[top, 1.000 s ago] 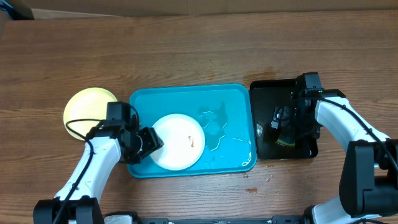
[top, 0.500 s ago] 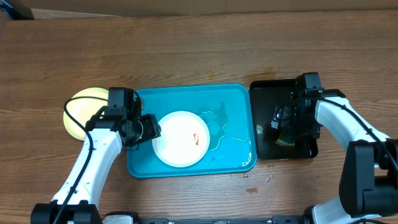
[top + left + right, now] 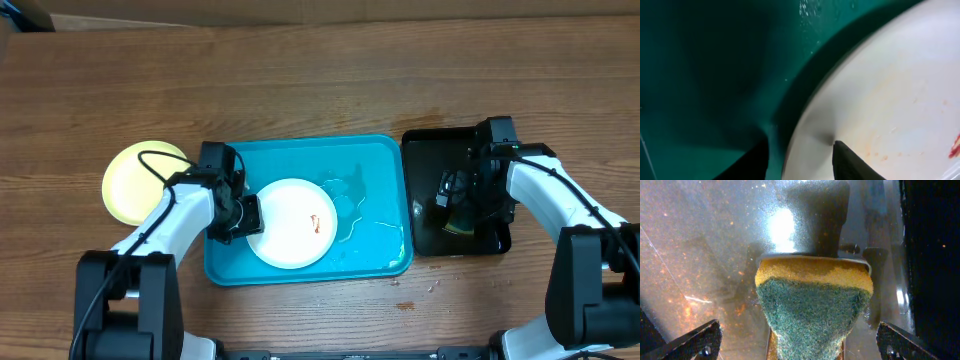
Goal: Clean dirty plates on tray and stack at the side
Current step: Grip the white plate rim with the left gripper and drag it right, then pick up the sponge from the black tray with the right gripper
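left gripper (image 3: pixel 252 215) — narrowed over white plate (image 3: pixel 297 222) rim | plate nudged right

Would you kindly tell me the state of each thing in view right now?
Turquoise tray: wet, puddled.
White plate: in that tray, red smear, dirty.
Yellow-green plate: on table, left of tray.
Sponge: in black tray, not held.
Left gripper: jaws open astride white plate's rim.
Right gripper: jaws open over sponge.
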